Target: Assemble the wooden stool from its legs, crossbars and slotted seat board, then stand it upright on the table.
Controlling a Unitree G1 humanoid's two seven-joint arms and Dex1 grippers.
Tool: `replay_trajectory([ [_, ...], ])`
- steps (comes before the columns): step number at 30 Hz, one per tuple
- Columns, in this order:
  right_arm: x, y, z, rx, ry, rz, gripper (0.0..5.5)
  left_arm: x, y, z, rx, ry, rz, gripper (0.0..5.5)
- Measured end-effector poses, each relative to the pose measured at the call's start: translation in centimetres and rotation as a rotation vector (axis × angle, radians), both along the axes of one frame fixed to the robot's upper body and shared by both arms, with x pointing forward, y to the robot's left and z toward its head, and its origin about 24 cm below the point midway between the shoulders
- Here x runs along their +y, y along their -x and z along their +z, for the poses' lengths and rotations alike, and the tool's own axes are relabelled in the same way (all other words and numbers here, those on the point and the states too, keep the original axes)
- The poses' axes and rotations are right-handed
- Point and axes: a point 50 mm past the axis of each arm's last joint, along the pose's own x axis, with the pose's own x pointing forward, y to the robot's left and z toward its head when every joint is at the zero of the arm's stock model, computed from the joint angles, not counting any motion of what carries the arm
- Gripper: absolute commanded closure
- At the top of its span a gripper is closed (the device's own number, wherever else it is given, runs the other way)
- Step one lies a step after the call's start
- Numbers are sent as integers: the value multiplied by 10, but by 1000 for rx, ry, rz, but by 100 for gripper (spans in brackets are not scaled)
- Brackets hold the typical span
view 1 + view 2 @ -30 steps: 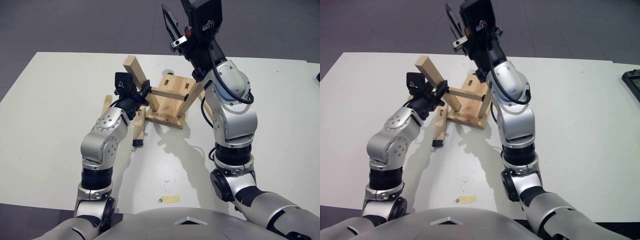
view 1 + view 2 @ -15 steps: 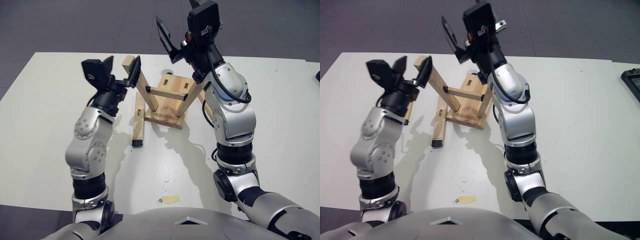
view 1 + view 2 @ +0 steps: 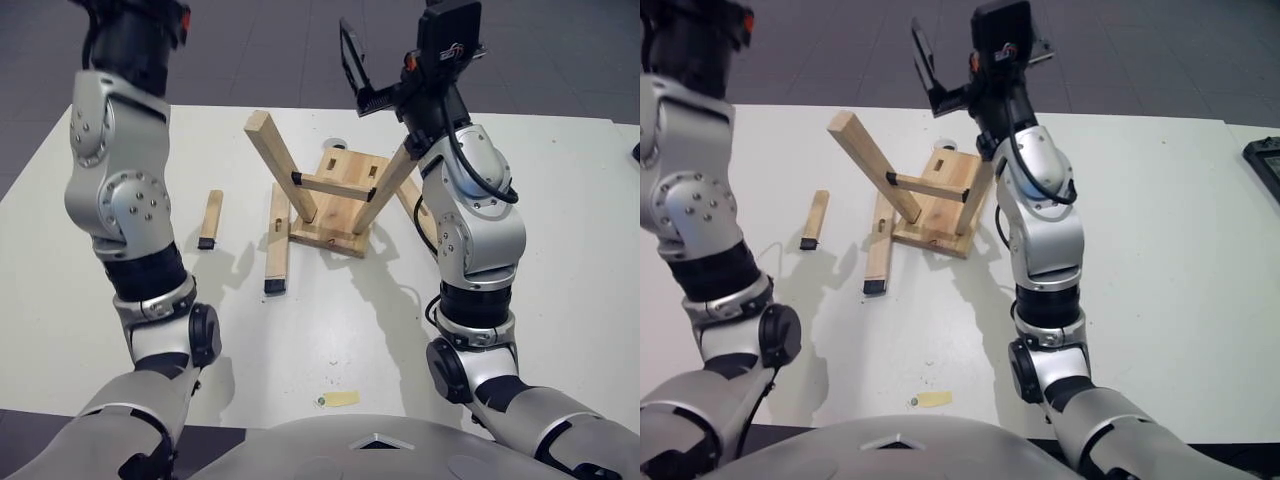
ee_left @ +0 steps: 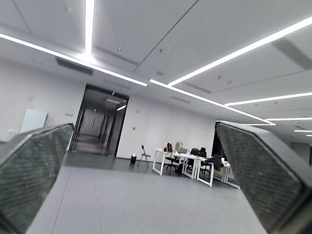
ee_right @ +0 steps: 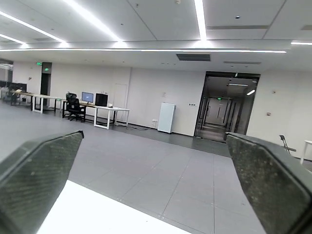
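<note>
The left gripper (image 4: 146,168) is spread wide and empty, its fingers (image 4: 34,170) having dark woven pads; it is held high at the left. The right gripper (image 5: 156,185) is also released and empty, high above the stool (image 3: 330,200), and its arm hides part of the right leg. The stool lies upside down on the white table (image 3: 560,250), well below both grippers. It has a pale wooden seat board (image 3: 345,225), two square legs slanting up, and a thin crossbar (image 3: 335,186) between them. A loose leg (image 3: 277,240) and a short bar (image 3: 209,218) lie flat at its left.

Left claw (image 4: 145,125) spread wide, facing distant desks (image 4: 195,165).
</note>
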Motion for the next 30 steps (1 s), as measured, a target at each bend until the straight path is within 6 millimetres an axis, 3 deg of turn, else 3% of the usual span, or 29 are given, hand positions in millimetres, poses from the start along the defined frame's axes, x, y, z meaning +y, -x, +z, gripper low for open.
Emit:
replay_trajectory([
  [2, -3, 0, 1, 1, -17, -21, 12, -11, -6, -22, 128, -127, -16, 10],
  [5, -5, 0, 3, 4, -23, -19, 12, -17, -6, -84, 391, -278, -33, 10],
  [9, -11, -2, 4, 17, -23, -27, 12, -18, 5, -91, 387, -329, -14, 10],
  [11, -13, -2, 4, 20, -16, -28, 12, -26, 3, -118, 490, -335, -53, 10],
  [12, -13, -3, 3, 23, -9, -28, 12, -31, 2, -121, 488, -306, -68, 10],
  [16, -9, -2, 0, 27, 11, -12, 12, -40, 0, -115, 426, -222, -83, 10],
  [22, -10, -4, -6, 38, 30, -20, 12, -8, 9, -35, 72, -104, 73, 10],
  [26, -12, -5, -5, 25, 24, -32, 12, 3, 13, 2, -60, -62, 122, 10],
  [28, -14, -5, -5, 24, 15, -47, 12, 2, 8, 9, -63, -56, 135, 10],
  [30, -17, -6, -5, 24, 5, -63, 12, -11, -8, -5, 60, -157, 122, 10],
])
